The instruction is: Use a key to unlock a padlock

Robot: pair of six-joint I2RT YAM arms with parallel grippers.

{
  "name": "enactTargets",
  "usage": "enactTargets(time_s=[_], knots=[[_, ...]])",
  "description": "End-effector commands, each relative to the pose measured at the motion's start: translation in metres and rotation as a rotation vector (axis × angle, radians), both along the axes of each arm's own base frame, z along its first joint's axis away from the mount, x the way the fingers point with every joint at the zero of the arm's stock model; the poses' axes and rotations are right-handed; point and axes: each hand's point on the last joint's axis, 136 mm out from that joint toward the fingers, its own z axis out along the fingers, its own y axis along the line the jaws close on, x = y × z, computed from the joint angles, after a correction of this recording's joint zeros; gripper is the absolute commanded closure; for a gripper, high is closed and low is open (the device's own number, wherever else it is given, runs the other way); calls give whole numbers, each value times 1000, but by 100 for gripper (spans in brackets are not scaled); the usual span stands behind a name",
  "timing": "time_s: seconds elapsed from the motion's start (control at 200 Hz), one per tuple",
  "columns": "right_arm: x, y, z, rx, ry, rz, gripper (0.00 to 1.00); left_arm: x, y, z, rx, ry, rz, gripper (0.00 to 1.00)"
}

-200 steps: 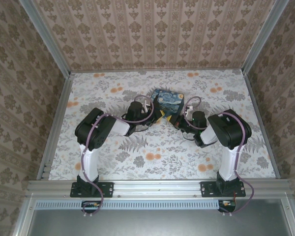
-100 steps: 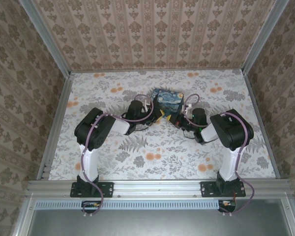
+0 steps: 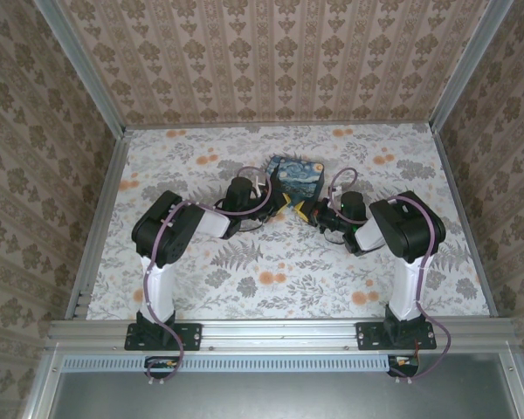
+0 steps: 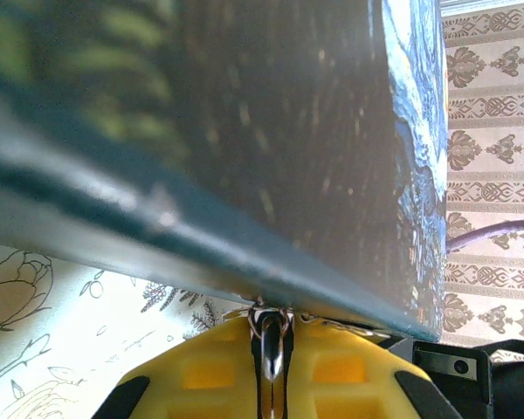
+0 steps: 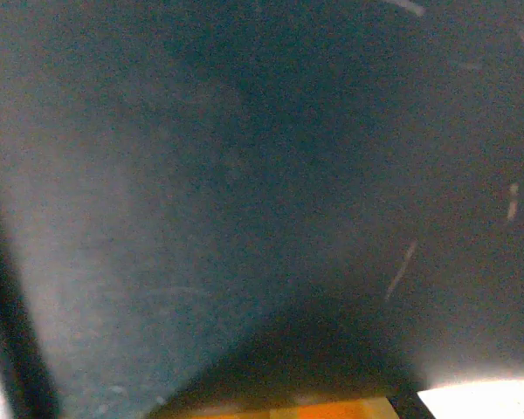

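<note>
Since a second ago the right tool [image 3: 311,211] has only turned a little at the near side of the painted box [image 3: 295,175], while the left tool [image 3: 281,206] has barely shifted. Both sit at the box's near edge, mid-desk [image 3: 201,148]. From the left wrist, the yellow fingers [image 4: 201,375] are closed around a thin dark metal piece [image 4: 272,342] with wire loops, just under the box's lower edge. I cannot tell whether it is the key. The right tool is almost closed.
</note>
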Motion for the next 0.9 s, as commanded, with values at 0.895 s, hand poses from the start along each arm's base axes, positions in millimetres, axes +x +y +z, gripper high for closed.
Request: enactTargets(time_s=[0.895], knots=[[12, 3, 58, 92, -159, -67, 100, -62, -26, 8, -61, 91, -229, 100]])
